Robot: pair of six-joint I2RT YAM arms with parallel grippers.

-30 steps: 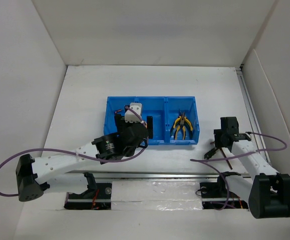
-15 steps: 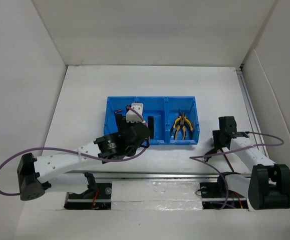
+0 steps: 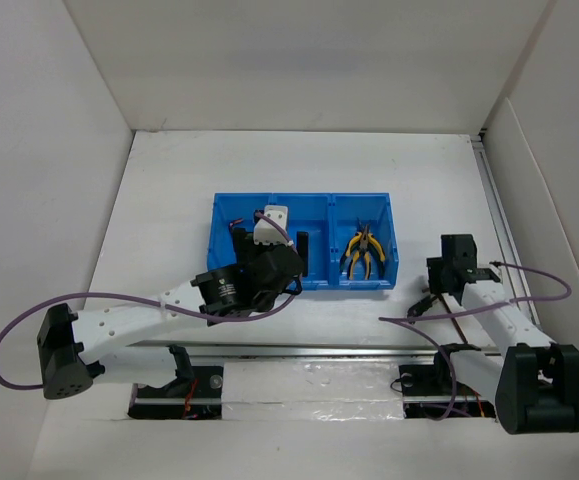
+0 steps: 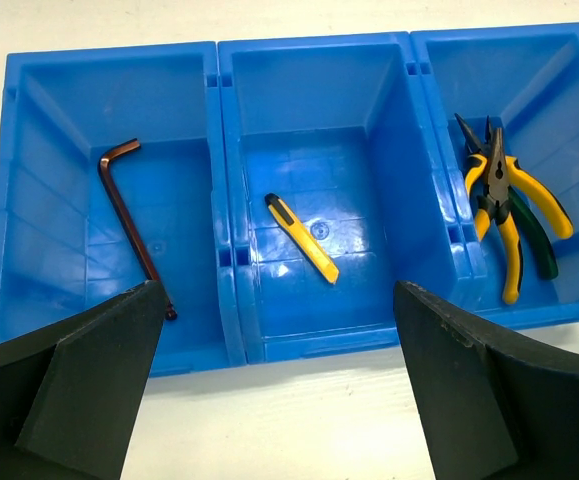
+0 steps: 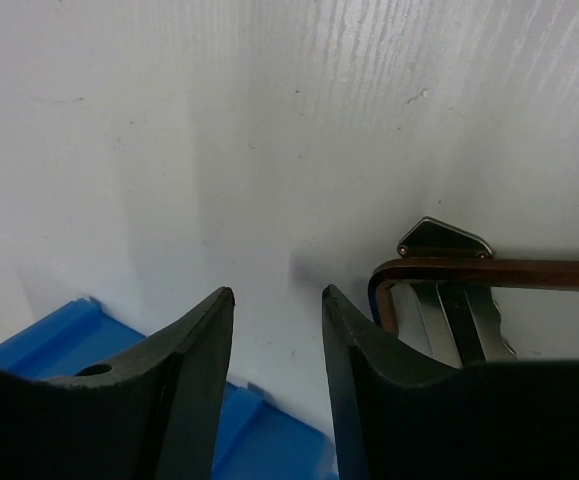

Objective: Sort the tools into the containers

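Note:
The blue three-compartment tray point(image 4: 227, 215) fills the left wrist view and lies mid-table in the top view point(image 3: 314, 207). A dark L-shaped hex key point(image 4: 129, 225) lies in its left compartment. The yellow-and-black stick tool point(image 4: 302, 238) is in the middle one. Yellow-handled and dark green-handled pliers point(image 4: 504, 210) are in the right one. My left gripper point(image 4: 279, 400) is wide open and empty above the tray's near wall. My right gripper point(image 5: 274, 370) is slightly open and empty, low over the table. Beside it lie a brown hex key point(image 5: 469, 268) and a small silver metal piece point(image 5: 447, 240).
The tray's corner point(image 5: 39, 345) shows just left of the right gripper. White walls enclose the table on the left, back and right. A metal rail point(image 3: 309, 350) runs along the near edge, and purple cables loop from both arms.
The left gripper has stayed in place over the tray's near wall. The right gripper has barely shifted beside the tray. No tool has moved.

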